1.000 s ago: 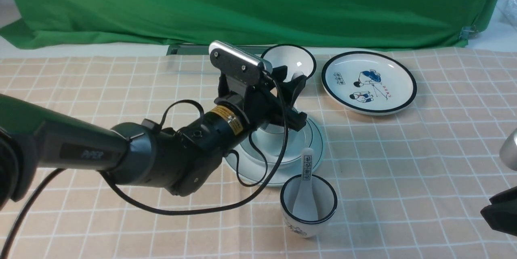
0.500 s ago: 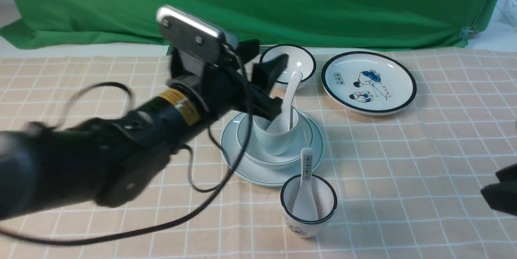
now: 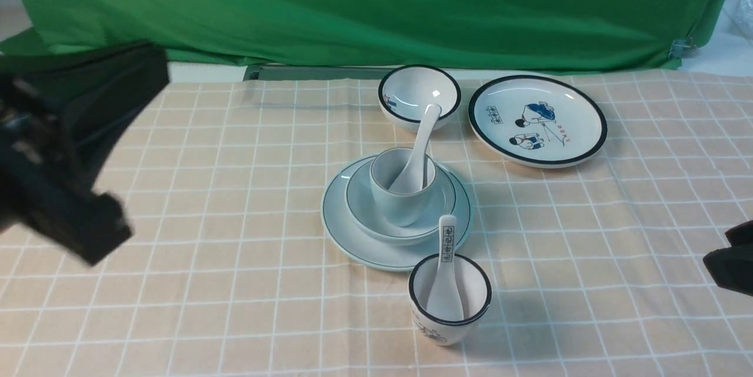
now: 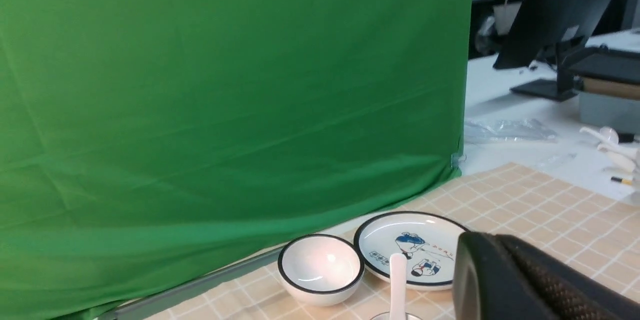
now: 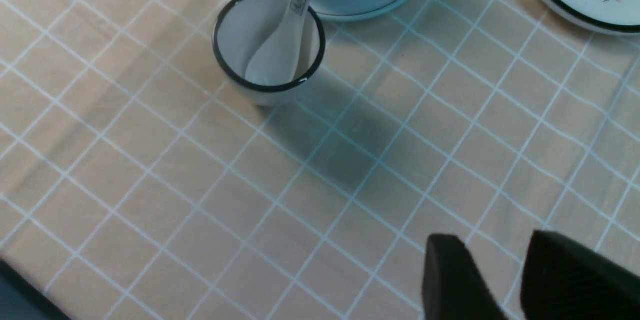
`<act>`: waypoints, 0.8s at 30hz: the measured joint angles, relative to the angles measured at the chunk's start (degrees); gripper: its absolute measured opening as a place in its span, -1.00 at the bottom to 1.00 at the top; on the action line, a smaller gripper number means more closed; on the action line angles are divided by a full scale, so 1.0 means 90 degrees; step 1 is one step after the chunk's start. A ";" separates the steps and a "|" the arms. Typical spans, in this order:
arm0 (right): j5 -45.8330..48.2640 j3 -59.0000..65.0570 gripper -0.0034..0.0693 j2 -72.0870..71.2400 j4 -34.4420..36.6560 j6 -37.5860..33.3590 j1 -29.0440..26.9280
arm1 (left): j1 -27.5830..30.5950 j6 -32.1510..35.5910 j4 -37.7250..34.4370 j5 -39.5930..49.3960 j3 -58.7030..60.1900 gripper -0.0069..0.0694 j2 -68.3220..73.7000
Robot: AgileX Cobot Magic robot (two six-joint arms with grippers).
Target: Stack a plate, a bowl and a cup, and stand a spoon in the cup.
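We found the spoon (image 3: 419,142) standing in the cup (image 3: 394,200), on bowl (image 3: 440,207), on plate (image 3: 353,242). We couldn't tell the blurred left gripper's (image 3: 76,224) opening, well left of the plate; the right gripper (image 5: 492,260) was narrowly parted, empty.

Checked tablecloth (image 3: 235,189) under plain plate (image 3: 376,255), printed cup (image 3: 448,333), black-rimmed bowl (image 3: 406,93), cartoon plate (image 3: 579,115).

On the checked cloth (image 3: 206,189), a black-rimmed bowl (image 3: 419,94) sits just beside a cartoon plate (image 3: 537,119) near the green backdrop (image 3: 376,6), while a black-rimmed cup (image 3: 450,312) holds 1 lettered spoon (image 3: 446,271).
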 joint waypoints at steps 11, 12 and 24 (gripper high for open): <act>-0.0019 0.0000 -0.60 0.0000 0.0000 0.0171 0.0000 | 0.0000 0.0000 -0.0489 0.0245 0.1633 -0.81 -0.2227; -0.0024 0.0000 -0.60 0.0000 0.0000 0.0212 0.0000 | 0.0000 0.0000 -0.0503 0.0266 0.1670 -0.81 -0.2258; -0.0214 0.0000 -0.85 0.0000 0.0000 0.0509 0.0000 | 0.0000 -0.0015 -0.0503 0.0269 0.1681 -0.81 -0.2274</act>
